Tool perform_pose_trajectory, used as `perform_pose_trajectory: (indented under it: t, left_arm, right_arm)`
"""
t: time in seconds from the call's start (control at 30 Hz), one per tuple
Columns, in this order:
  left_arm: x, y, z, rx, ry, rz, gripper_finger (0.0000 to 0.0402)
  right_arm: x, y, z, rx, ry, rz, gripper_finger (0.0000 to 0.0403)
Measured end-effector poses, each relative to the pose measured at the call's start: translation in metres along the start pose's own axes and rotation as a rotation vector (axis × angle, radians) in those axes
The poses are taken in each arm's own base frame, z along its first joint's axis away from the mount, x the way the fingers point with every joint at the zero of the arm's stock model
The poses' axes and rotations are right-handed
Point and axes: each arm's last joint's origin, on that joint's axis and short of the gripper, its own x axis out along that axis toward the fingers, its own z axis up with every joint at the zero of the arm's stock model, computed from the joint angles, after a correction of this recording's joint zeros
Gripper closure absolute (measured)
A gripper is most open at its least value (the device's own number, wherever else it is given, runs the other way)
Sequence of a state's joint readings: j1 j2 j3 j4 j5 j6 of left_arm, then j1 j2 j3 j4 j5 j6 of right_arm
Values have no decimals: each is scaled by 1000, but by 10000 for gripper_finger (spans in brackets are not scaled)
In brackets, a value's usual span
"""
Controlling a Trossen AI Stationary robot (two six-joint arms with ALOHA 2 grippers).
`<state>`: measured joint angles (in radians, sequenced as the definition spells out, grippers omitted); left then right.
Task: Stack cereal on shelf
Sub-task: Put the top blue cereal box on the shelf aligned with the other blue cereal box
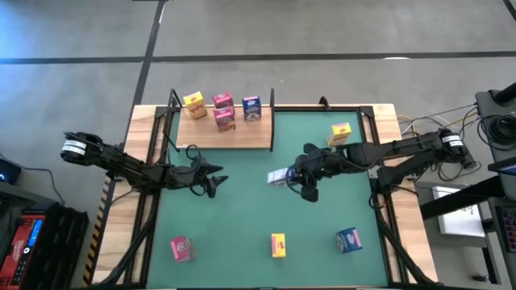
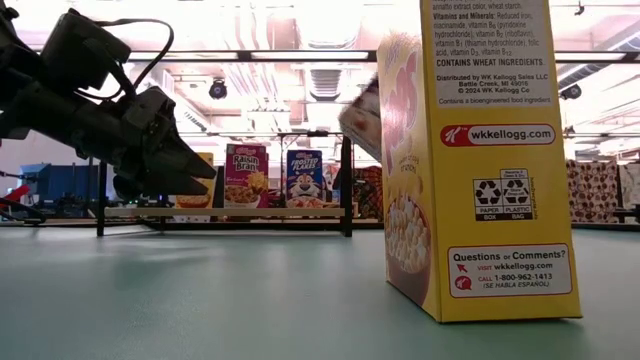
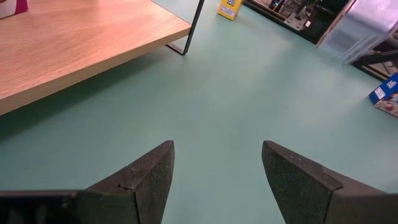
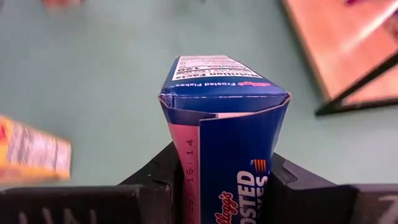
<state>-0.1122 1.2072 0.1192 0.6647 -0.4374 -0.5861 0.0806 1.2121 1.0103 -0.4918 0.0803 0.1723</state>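
My right gripper (image 1: 292, 177) is above the middle of the green mat, shut on a blue cereal box (image 4: 224, 118). This box also peeks out behind a yellow box in the low view (image 2: 360, 115). My left gripper (image 1: 211, 182) stands open and empty over the mat, near the shelf's front edge. The shelf (image 1: 218, 133), a pale wooden board with black uprights, stands at the far left. On it stand a yellow box (image 1: 193, 103), two pink boxes (image 1: 222, 101) (image 1: 225, 120) and a blue box (image 1: 251, 107). My right gripper pinches the blue box between its two fingers (image 4: 155, 177), one on each of two opposite sides (image 4: 186, 180), near the end closest to the wrist. The fingers come from the table's right, slanting downward. The box juts out past the fingertips, its free end flap (image 4: 217, 68) forward, clear of the mat.
Loose boxes stand on the mat: yellow (image 1: 341, 133) at the far right, and pink (image 1: 181, 248), yellow (image 1: 278, 244) and blue (image 1: 348, 239) along the near edge. That near yellow box (image 2: 480, 160) fills much of the low view. Cables and gear lie off the table's right.
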Motion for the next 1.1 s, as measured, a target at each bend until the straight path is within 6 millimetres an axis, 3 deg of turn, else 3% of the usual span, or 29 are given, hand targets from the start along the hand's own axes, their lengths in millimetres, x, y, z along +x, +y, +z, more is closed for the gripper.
perform_pose_trajectory:
  t: [0.23,0.6,1.1]
  left_arm:
    - [0,0,0,0,0,0,174]
    - [0,0,0,0,0,-1,174]
    - [0,1,-3,14,31,5,174]
  right_arm:
    - [0,-20,17,66,-148,-37,286]
    - [-7,-59,37,146,-195,-142,286]
    - [23,-96,91,15,78,-224,280]
